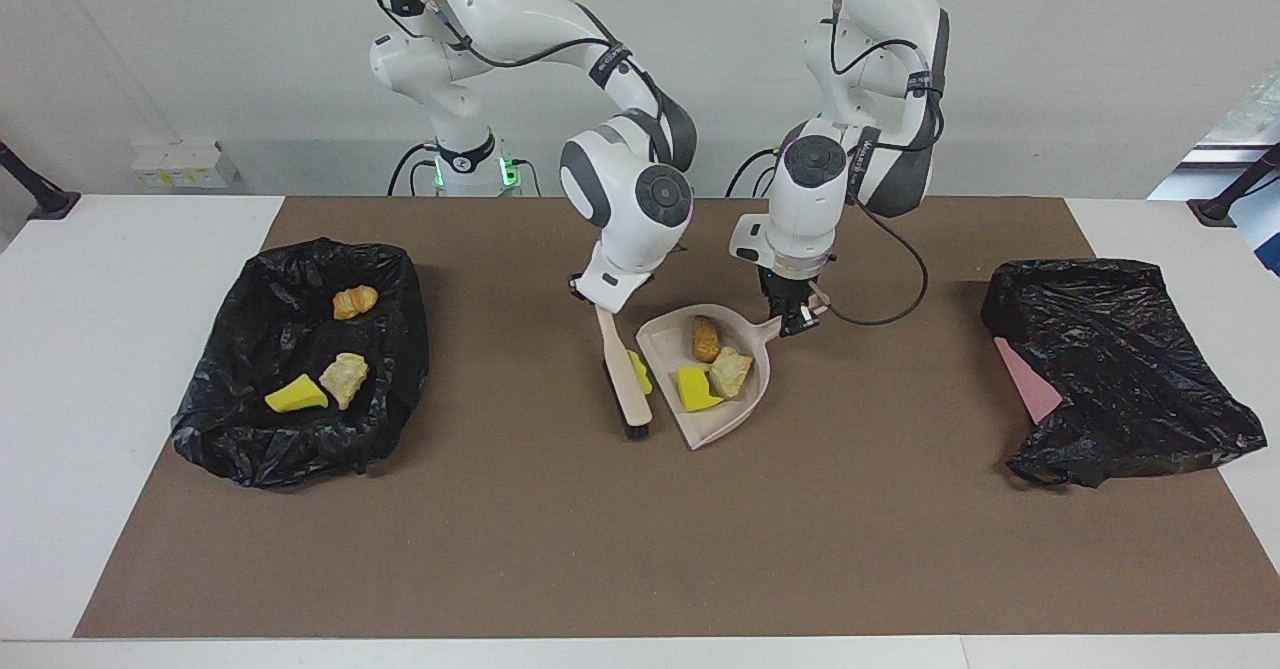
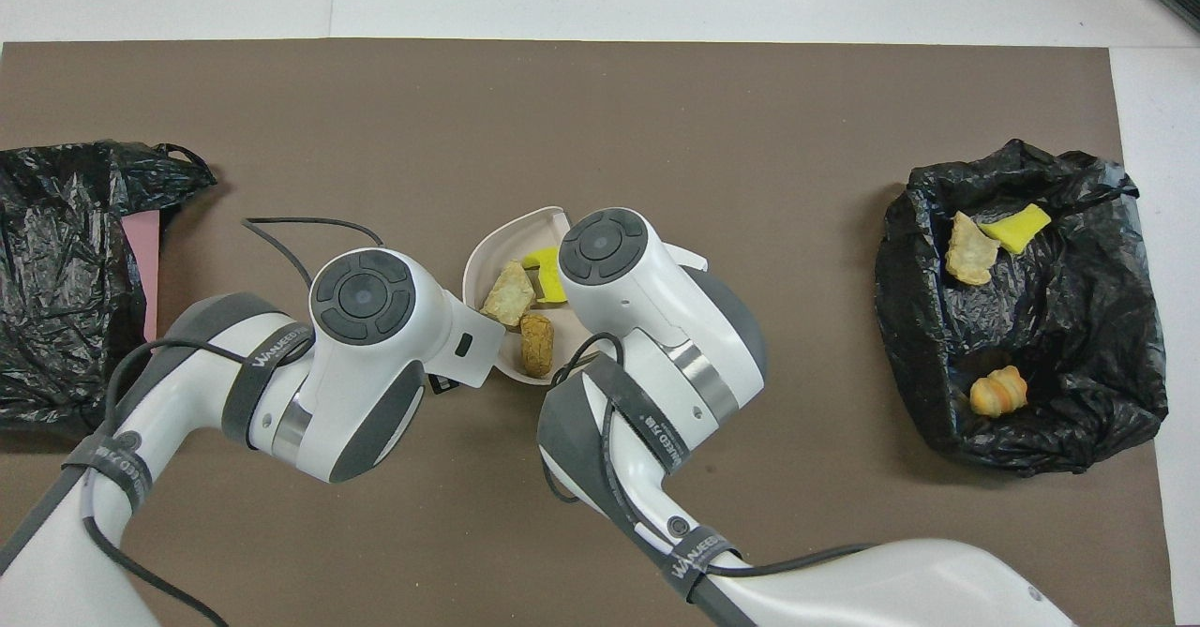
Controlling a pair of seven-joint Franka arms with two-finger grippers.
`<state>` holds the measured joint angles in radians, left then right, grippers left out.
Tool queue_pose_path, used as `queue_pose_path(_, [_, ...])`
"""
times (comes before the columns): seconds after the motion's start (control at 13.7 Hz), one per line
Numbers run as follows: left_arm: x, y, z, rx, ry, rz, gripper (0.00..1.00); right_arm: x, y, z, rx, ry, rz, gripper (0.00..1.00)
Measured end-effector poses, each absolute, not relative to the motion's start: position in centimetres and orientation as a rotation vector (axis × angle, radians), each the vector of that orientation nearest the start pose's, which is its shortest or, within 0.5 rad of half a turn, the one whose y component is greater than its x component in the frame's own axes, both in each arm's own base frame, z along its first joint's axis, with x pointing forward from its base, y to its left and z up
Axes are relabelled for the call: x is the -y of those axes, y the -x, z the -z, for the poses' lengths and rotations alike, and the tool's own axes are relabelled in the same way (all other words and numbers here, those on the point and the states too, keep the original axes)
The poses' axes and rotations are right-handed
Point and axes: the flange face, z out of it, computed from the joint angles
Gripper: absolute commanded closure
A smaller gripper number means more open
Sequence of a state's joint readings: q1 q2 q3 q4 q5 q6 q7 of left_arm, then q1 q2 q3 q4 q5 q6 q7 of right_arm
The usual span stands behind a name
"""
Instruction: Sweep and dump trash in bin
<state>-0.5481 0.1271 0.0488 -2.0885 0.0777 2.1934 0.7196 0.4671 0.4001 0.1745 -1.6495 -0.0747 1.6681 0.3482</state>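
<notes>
brush point(image 1: 624, 385) in right gripper point(image 1: 600, 307) presses yellow chunk point(image 1: 640, 373) against dustpan point(image 1: 745, 414).

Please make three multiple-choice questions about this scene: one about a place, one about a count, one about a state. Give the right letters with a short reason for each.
1. Where is the yellow piece that is not yet collected?
A. between the brush and the dustpan
B. on the pink sheet
C. on the white table edge

2. How many pieces lie in the dustpan?
A. one
B. three
C. five

3. What is the left gripper doing?
A. hanging open over the bin
B. shut on the dustpan handle
C. holding the brush

Answers:
1 A, the yellow piece sits beside the brush at the dustpan's mouth.
2 B, a yellow, a beige and an orange-brown piece show in it.
3 B, its fingers clamp the handle; the right gripper holds the brush.
</notes>
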Motion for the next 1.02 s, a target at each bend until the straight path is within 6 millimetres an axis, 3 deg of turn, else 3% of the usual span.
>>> queue_pose_path(0.15, [27.0, -49.7, -36.2, -1.851, 2.455, -0.021, 1.00, -36.8, -49.8, -36.3, 0.516, 3.200, -0.559, 1.00])
queue_pose_path(0.37, [27.0, -49.6, -36.1, -1.879, 2.430, 0.016, 1.00, -36.9, -49.6, -37.3, 0.503, 3.182, -0.550, 1.00])
queue_pose_path(0.73, [26.9, -49.4, -36.1, -1.880, 2.429, 0.034, 1.00, -36.2, -48.9, -41.3, 0.488, 3.174, -0.519, 1.00])
queue_pose_path(1.02, [26.7, -49.4, -36.0, -1.864, 2.470, 0.045, 1.00, -36.1, -48.8, -41.8, 0.477, 3.160, -0.518, 1.00])
